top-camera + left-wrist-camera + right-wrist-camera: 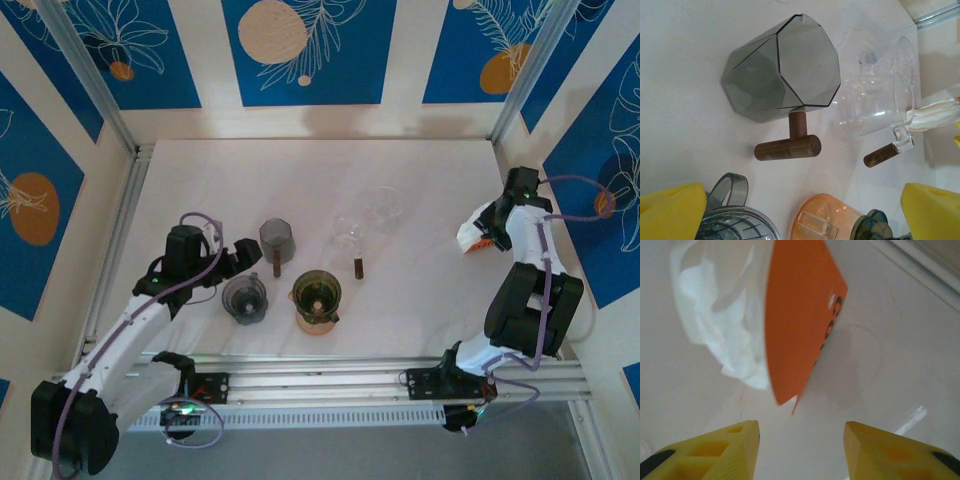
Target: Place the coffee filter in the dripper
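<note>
Filters sit in the white-and-orange pack (800, 325) by the right edge of the table (420, 170), and the right gripper (801, 432) is pointed straight at it. Its yellow fingers are part-spread with nothing between them, and the pack's lower corner stops just short of the gap. So the pack lies dead ahead of that gripper, its orange face running lengthwise away from the fingertips with white paper bulging out beside it. That's clearly the nearer arm for the pick. Across the table, the left gripper (802, 202) hangs with fingers thrown wide, empty, looking at the smoky grey dripper (780, 70). The grey dripper stands upright near the middle of the table, wooden handle toward the near edge. A clear glass dripper (870, 107) sits just to its right. Both are well apart from the pack, so my read is a long carry leftward once a filter is pinched.
</note>
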